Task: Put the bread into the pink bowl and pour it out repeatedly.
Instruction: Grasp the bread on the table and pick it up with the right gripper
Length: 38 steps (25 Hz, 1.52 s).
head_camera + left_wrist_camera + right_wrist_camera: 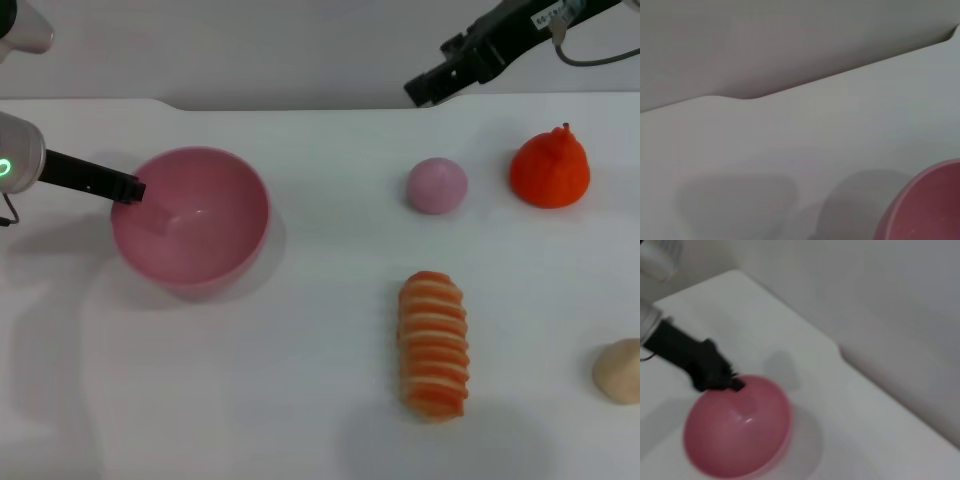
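The pink bowl [205, 272] stands upright and empty at the left of the white table; part of it shows in the left wrist view [932, 207] and all of it in the right wrist view [740, 432]. My left gripper [135, 190] is at the bowl's left rim, shut on it, as the right wrist view [732, 384] also shows. The bread [433, 345] lies on the table right of centre, striped side up, apart from the bowl. My right gripper [418, 90] hangs high over the table's back edge, far from the bread.
A small pink ball [437, 186] and an orange-red pointed toy [550, 168] lie at the back right. A beige lump [620, 370] lies at the right edge. The table's back edge [300, 105] meets a grey wall.
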Tool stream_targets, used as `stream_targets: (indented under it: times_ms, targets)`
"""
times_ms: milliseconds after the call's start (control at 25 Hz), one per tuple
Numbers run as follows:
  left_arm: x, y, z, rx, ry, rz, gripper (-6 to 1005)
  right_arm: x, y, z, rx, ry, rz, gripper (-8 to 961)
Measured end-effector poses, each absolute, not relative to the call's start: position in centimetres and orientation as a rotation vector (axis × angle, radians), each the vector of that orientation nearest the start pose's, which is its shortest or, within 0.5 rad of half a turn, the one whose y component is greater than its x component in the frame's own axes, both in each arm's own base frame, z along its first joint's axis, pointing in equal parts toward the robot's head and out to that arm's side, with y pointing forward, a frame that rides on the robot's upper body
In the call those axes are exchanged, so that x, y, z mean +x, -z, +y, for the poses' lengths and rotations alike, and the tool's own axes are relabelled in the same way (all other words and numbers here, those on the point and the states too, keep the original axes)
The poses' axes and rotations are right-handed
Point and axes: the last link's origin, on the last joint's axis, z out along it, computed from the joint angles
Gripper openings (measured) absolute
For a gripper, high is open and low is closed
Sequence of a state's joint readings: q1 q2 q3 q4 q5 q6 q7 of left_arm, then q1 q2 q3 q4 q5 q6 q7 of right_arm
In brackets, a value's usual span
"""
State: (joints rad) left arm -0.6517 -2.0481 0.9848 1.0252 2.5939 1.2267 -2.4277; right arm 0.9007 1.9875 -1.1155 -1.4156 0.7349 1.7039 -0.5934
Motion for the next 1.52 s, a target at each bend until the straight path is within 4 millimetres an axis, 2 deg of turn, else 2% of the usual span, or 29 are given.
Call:
stream_targets:
  times_ms: [120,280,400,560,880,1200,1520]
  targets:
    - [-24.9,-4.3,41.1,-2.27,-0.124,-1.147,46,5.7,-7.0,39.4,-2.734,0.16,0.711,693]
    - [-24.5,-4.2,41.3,-2.279,-0.123,-1.138,46,5.8,-4.8,39.0,-2.843,0.215,0.814,692]
    - [-24.4,-4.1,41.3,-2.282,-0.123,-1.135,46,7.0,-2.5,38.9,-2.916,0.304,0.934,691]
    - [-24.3,-4.0,41.4,-2.287,-0.122,-1.122,45,8.2,-0.3,38.5,-2.954,0.416,0.952,690]
    - [-24.3,-3.8,41.4,-2.301,-0.121,-1.106,45,10.7,2.6,37.7,-2.926,0.557,1.034,688]
    - [-24.4,-3.6,41.1,-2.31,-0.123,-1.102,46,13.1,4.6,37.4,-2.899,0.593,1.074,686]
    - [-24.4,-3.3,40.9,-2.325,-0.128,-1.105,46,15.1,5.0,37.1,-2.852,0.625,1.117,684]
